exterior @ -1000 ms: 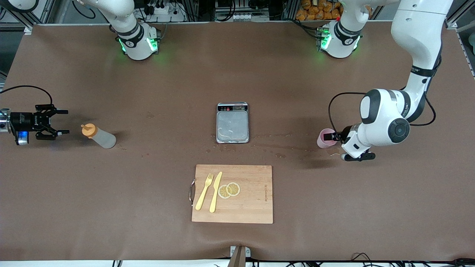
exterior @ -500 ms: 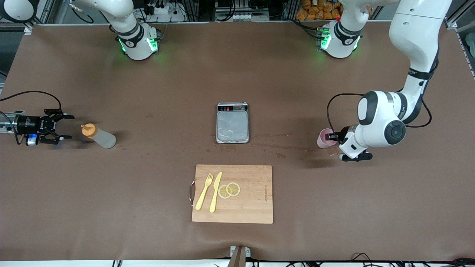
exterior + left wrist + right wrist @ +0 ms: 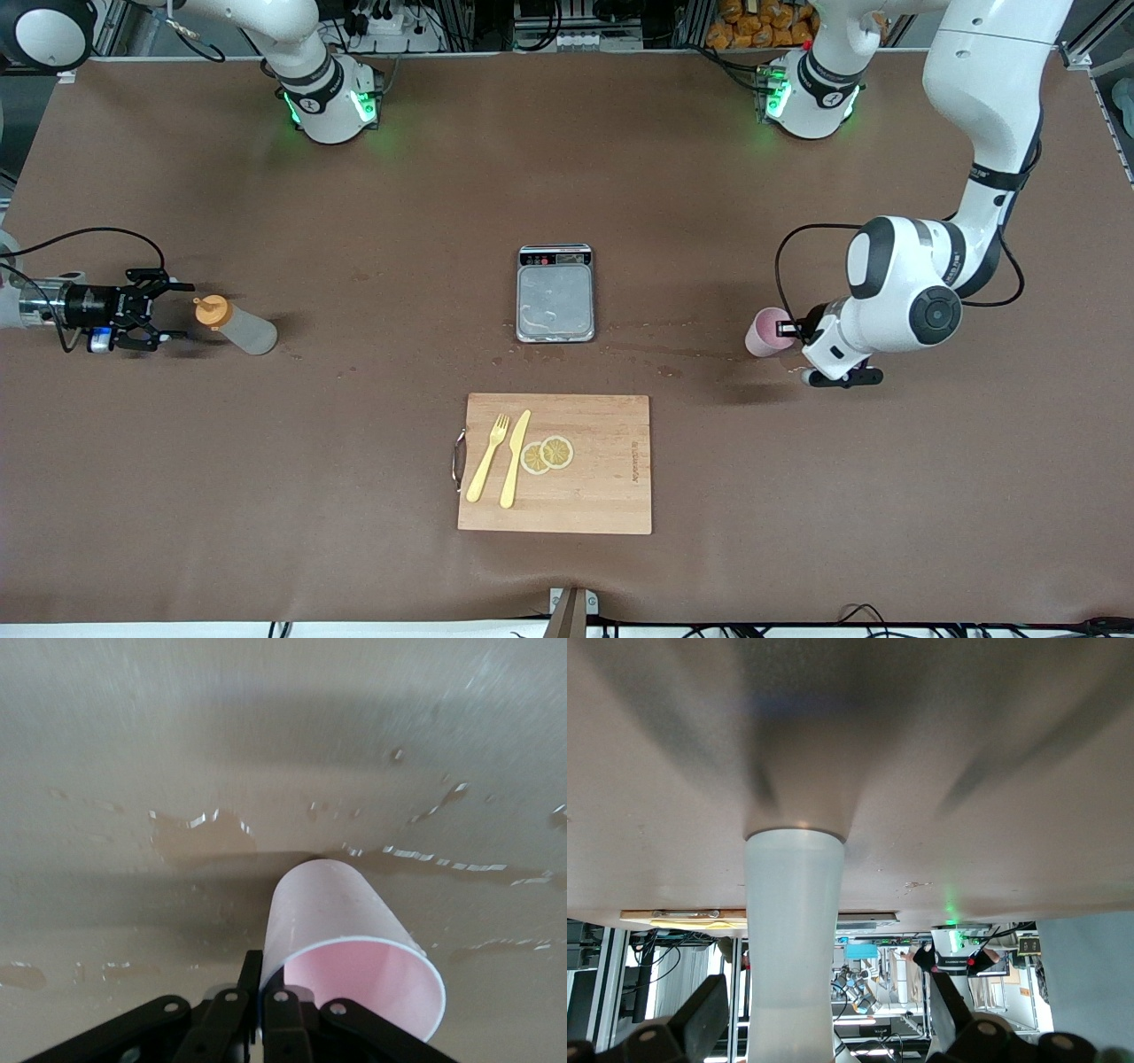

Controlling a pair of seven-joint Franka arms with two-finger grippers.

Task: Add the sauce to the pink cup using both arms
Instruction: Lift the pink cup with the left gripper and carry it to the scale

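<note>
The sauce bottle [image 3: 237,327], whitish with an orange cap, stands upright on the table toward the right arm's end. My right gripper [image 3: 186,310] is low and level beside it, open, with its fingertips just short of the cap. In the right wrist view the bottle [image 3: 793,939] stands between the open fingers [image 3: 700,1019] of the right gripper [image 3: 826,997]. My left gripper [image 3: 787,331] is shut on the rim of the pink cup [image 3: 760,333] toward the left arm's end. In the left wrist view the left gripper [image 3: 261,985] pinches the wall of the cup [image 3: 341,921].
A steel kitchen scale [image 3: 555,294] sits mid-table. Nearer the camera lies a wooden cutting board [image 3: 611,470] with a yellow fork [image 3: 487,458], a knife [image 3: 516,458] and lemon slices [image 3: 547,454]. Wet spots [image 3: 199,828] mark the table between the scale and the cup.
My right gripper has come down beside the sauce bottle, just short of its cap. My left gripper has shifted the pink cup slightly toward the scale.
</note>
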